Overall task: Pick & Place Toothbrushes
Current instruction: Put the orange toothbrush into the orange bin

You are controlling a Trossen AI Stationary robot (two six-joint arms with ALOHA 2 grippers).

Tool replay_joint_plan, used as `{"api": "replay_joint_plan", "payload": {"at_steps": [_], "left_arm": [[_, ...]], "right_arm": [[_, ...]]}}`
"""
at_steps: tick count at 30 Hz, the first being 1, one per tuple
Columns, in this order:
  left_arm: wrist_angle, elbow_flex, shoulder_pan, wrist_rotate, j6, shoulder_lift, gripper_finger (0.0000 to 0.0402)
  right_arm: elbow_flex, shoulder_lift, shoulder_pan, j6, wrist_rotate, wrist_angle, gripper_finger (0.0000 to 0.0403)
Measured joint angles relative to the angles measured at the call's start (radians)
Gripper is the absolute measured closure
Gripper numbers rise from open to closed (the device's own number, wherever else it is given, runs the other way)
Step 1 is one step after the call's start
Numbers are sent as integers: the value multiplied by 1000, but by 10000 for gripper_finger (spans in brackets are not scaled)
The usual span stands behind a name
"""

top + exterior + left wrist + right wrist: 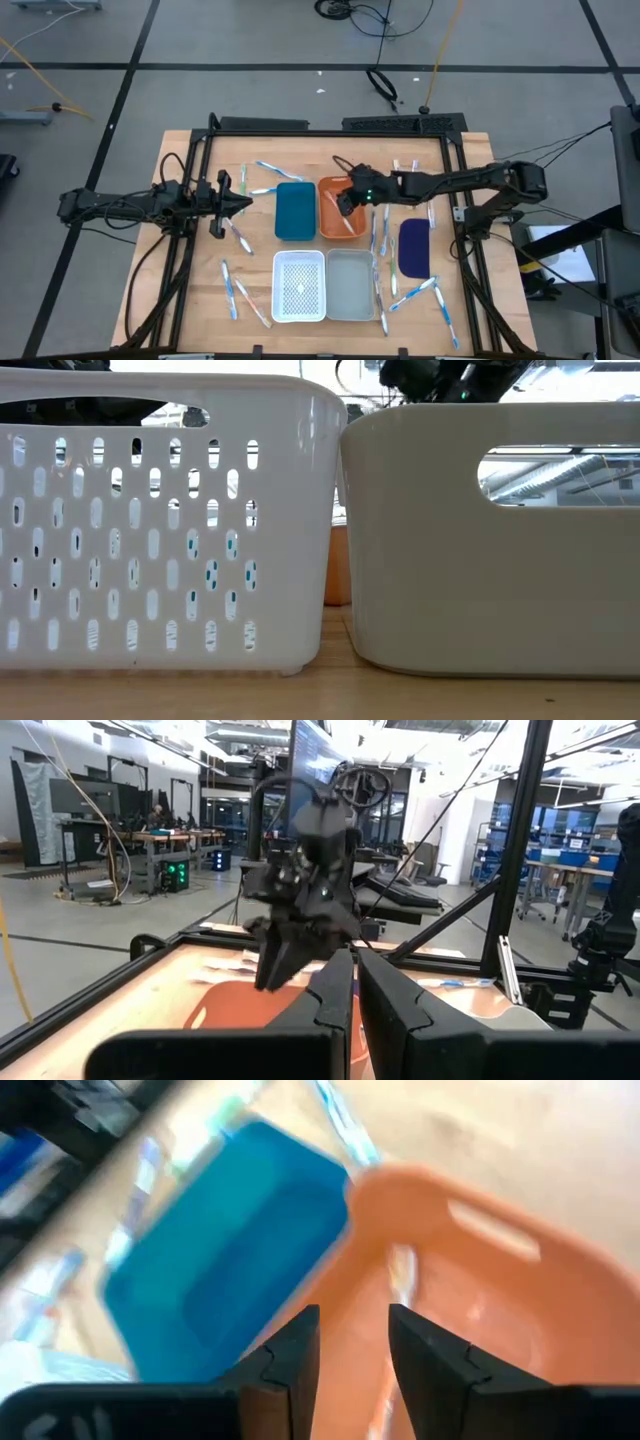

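Your right gripper (345,203) hangs over the orange tray (341,222), fingers parted, holding nothing; a toothbrush (349,226) seems to lie inside. Your left gripper (243,203), closed and empty, waits beside the blue tray (295,212).

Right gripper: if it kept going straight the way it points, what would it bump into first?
Probably the orange tray. The right gripper, jaws apart, points down into it, where a toothbrush seems to lie; depth is unclear.

four trays (300,285), one dark blue pad (414,247)
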Motion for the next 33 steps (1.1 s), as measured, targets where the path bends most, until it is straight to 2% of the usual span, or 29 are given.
{"api": "replay_joint_plan", "payload": {"at_steps": [4, 8, 18, 28, 33], "left_arm": [[0, 0, -1, 0, -3, 0, 382], [0, 0, -1, 1, -3, 0, 382], [-1, 0, 0, 1, -2, 0, 382], [-1, 0, 0, 1, 12, 0, 382], [-35, 0, 0, 1, 12, 0, 382]], "right_arm": [[0, -83, 0, -51, 37, -15, 307], [0, -151, 0, -87, 115, -110, 325], [0, -294, -50, -83, 260, -479, 360], [0, -356, -137, -84, 259, -687, 365], [0, -357, -176, -94, 259, -774, 346]]}}
